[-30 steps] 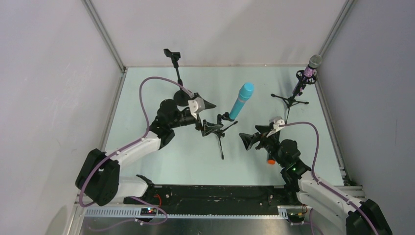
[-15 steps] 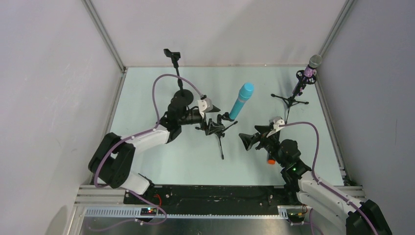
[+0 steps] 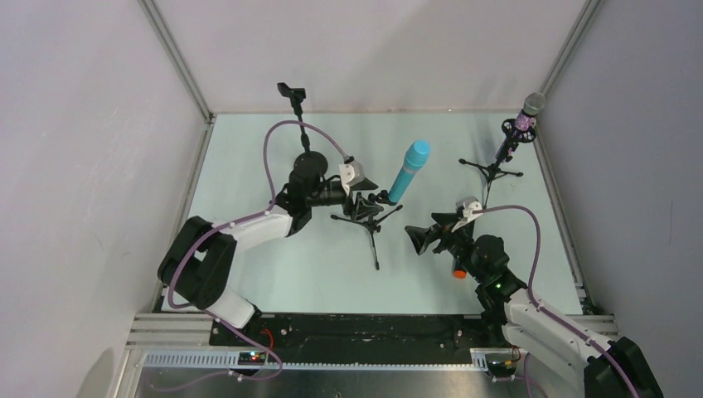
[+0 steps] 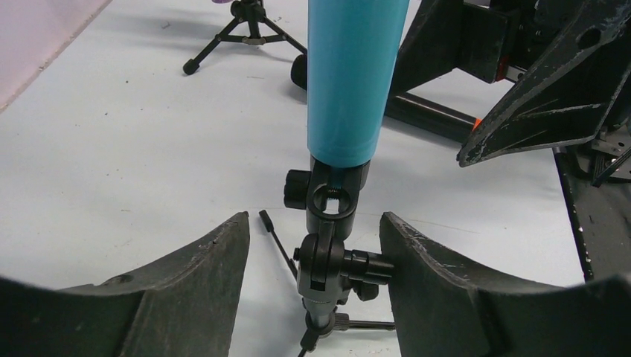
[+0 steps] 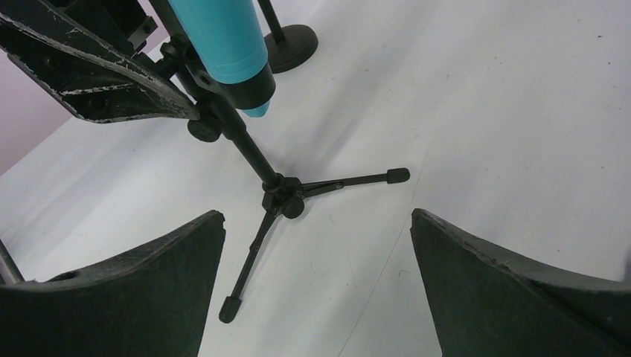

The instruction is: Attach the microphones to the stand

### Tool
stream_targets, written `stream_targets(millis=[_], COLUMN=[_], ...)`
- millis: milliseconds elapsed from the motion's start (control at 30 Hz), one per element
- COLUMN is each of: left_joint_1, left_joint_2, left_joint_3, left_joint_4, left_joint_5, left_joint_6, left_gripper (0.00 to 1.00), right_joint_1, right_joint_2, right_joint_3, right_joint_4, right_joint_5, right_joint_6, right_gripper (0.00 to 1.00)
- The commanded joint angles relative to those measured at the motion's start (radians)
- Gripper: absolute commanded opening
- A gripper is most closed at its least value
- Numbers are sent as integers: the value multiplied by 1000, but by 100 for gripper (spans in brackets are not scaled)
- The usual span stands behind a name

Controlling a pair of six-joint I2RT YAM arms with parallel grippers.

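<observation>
Both the left arm (image 3: 249, 234) and the right arm (image 3: 547, 329) are built of smooth white shell links set between bulky black joint housings. A purple cable (image 3: 539, 245) loops along each arm to a small white camera block (image 3: 355, 174) at the wrist, and a green light (image 3: 500, 288) glows on one black joint of the right arm. The fingers (image 4: 186, 290) are matte black, broad curved wedges tapering to a point, with rough, pale-scuffed edges.
</observation>
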Motion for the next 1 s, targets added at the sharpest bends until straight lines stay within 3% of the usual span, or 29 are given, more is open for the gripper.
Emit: stream_targets(millis=[0,267,533,733,967], left_joint_1=[6,9,9,10,8], left_joint_2=[10,30,14,-38,-103], left_joint_3=[42,61,64,45,29], left_joint_4=[23,22,21,21,20], left_joint_5=[29,53,69,25,14], left_joint_6=[-19,-52,-129,-148,-213], left_gripper=[68,46,8,0,0], right_joint_1=[-8,-15,-9,23,78], right_joint_2=[4,4,5,12,45], right_joint_3=[8,7,10,25,52], right_joint_4=[43,41,43,40,78], right_joint_5=[-12,-19,-44,-73,-112], right_joint_6=[13,15,-6,-45,-71], right_gripper=[99,99,99,99,97])
